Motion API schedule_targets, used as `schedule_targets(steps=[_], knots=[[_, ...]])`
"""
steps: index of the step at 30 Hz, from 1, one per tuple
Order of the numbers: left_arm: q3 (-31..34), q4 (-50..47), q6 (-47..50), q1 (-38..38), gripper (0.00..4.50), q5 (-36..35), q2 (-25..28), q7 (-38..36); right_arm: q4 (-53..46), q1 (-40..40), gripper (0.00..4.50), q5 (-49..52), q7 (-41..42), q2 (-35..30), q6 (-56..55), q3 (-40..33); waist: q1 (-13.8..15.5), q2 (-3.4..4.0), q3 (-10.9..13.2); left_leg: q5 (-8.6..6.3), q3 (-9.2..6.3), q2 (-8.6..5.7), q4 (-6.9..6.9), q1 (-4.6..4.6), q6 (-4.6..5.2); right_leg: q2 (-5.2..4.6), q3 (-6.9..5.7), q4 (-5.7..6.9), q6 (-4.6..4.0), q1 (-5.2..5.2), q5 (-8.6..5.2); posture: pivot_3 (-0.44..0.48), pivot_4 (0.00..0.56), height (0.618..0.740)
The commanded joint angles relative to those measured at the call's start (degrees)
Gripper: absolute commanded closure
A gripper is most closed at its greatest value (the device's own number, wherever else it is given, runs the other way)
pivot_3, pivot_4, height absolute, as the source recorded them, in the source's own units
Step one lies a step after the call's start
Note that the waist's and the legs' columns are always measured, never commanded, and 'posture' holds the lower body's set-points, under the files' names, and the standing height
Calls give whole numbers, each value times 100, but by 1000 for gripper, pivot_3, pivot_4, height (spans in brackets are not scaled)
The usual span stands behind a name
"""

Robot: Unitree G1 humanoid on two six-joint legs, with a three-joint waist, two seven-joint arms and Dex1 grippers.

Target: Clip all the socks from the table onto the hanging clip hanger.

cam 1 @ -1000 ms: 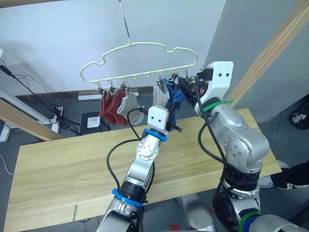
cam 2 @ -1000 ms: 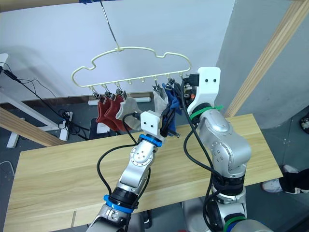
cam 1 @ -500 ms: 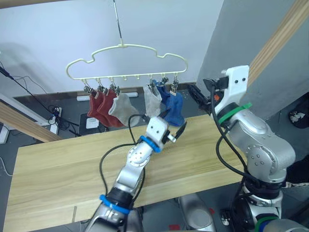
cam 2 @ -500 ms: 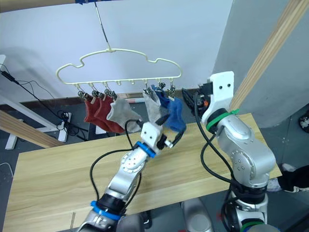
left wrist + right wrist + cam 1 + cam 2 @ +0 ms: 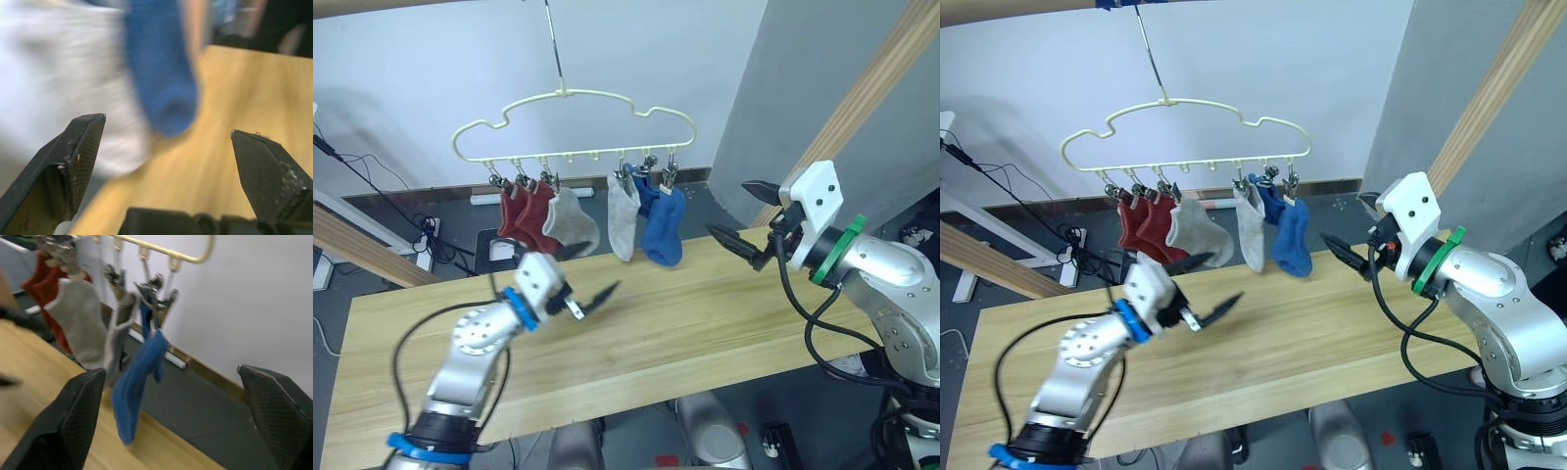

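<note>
Since a moment before, I had drawn both arms down and away from the clip hanger (image 5: 573,122). My left gripper (image 5: 576,277) hung over the table (image 5: 705,313), fingers spread and empty. All six socks (image 5: 663,225) hung clipped in a row, red, grey, then blue, long axes vertical, toes down. My right gripper (image 5: 744,215), also spread wide, pointed towards them.

Six socks (image 5: 641,216) (red, grey, blue pairs) clipped to pale-yellow clip hanger (image 5: 573,108), above table (image 5: 705,313)
</note>
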Motion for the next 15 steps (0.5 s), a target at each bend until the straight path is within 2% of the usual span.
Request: schedule_targets(steps=[1, 3, 6, 7, 11, 15], knots=[[800, -974, 1107, 605, 34, -996, 729, -415, 323, -59, 8, -35, 886, -555, -721, -164, 32, -14, -13, 0, 1, 0, 0, -2, 0, -2, 0, -6, 2, 0, 1, -190, 222, 740], [1240, -1262, 1629, 906, 34, -1308, 1147, -523, 565, -75, 8, -42, 1263, -795, -1033, -203, 43, -20, -26, 0, 8, 4, -6, -2, 0, -2, 3, -11, 2, -3, 2, -173, 213, 740], [1628, -1391, 2144, 1071, 34, -1474, 1499, -481, 918, -46, 8, -93, 1690, -1051, -1450, -194, 145, -8, -71, 0, 6, 4, -9, -1, 0, -1, -2, -8, 0, -6, 1, -152, 200, 740], [1749, -1384, 2231, 1102, 34, -1423, 1558, -431, 1033, -31, 8, -111, 1778, -1107, -1537, -203, 174, -4, -97, 0, 6, 4, -9, -1, 0, -1, -1, -9, 0, -6, 1, -142, 192, 740], [2007, -1136, 2136, 1246, 34, -432, 1816, 19, 1330, 42, 8, -74, 2134, -1316, -1756, -281, 295, -18, -148, 0, 11, -1, -1, 0, 0, -5, 1, -14, 1, 0, 2, -124, 181, 740], [2287, -697, 2159, 1029, 34, -513, 2009, -223, 1522, 16, 8, -122, 2366, -1437, -1976, -230, 341, -19, -191, 0, 10, 1, -1, 2, 0, -2, -1, -9, -2, -2, 3, -125, 169, 740]])
